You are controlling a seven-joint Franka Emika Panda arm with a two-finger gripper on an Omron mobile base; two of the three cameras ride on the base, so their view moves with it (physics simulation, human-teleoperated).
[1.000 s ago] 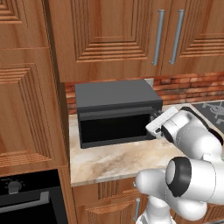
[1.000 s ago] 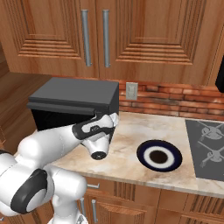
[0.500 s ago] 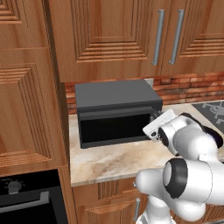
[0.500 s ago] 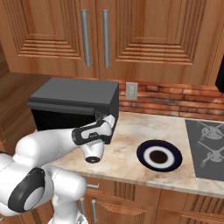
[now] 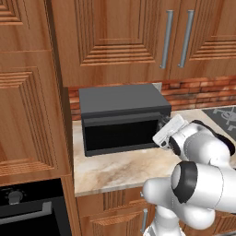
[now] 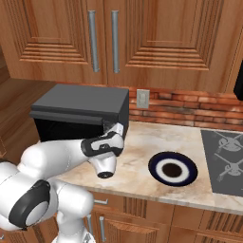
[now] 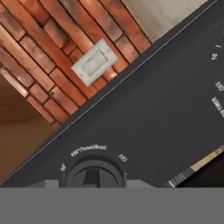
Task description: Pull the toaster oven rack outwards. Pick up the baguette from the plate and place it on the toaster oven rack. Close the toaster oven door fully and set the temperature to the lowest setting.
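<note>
The dark grey toaster oven (image 5: 120,99) stands on the counter with its black door (image 5: 120,133) upright against the front. The rack and the baguette are hidden. My gripper (image 5: 162,133) presses against the narrow control strip at the oven's right front (image 6: 118,129). In the hand view a round dial (image 7: 93,174) marked Toast/Broil and OFF sits right at the gripper (image 7: 93,181), which looks shut around it; the fingertips themselves are barely visible. To the right, the plate (image 6: 156,167), navy-rimmed, lies bare.
A brick backsplash with a wall outlet (image 6: 143,98) runs behind the oven. A stove top (image 6: 223,161) lies at the counter's right end. Wood cabinets hang overhead, and a built-in black oven (image 5: 27,212) sits low on the left.
The hand has rolled in place at the control strip and the forearm has swung a little lower. The toaster oven and the plate have stayed put.
</note>
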